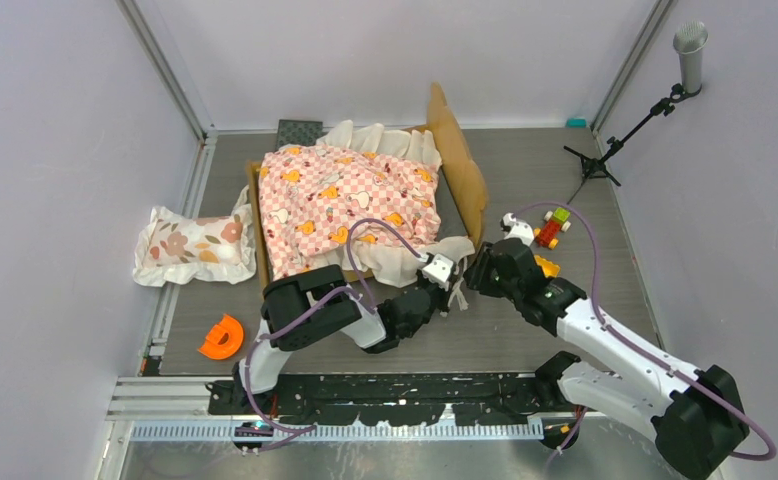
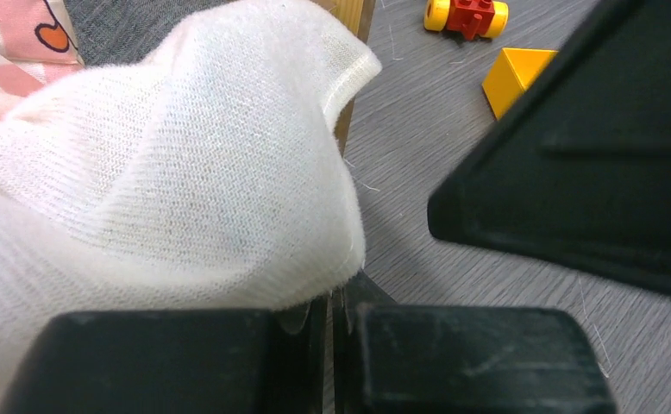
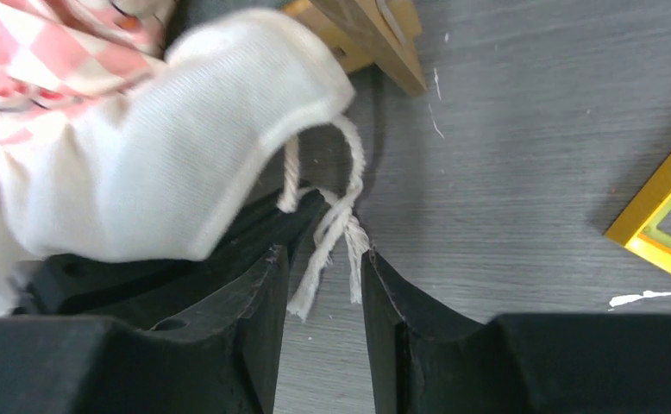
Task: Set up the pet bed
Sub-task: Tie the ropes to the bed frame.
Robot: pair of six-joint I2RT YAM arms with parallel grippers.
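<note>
The pillow (image 1: 193,245) lies at the far left of the desk (image 1: 525,330), apart from the bed (image 1: 462,160) and not yet placed on it. The bed stands mid-desk with its headboard on the right. The sheet (image 1: 350,195) is bunched over it rather than spread flat. At the bed's near right corner the left claw (image 2: 332,319) is fully closed, pinching a cord at the sheet's white hem (image 2: 185,172), probably to hold that corner over the frame. Just right of it, the right claw (image 3: 323,259) stands partly open and grips nothing. The cord's frayed ends dangle loose between its fingers. My guess is that the cord ties the corner down, so one claw holds the cord while the other works its ends.
</note>
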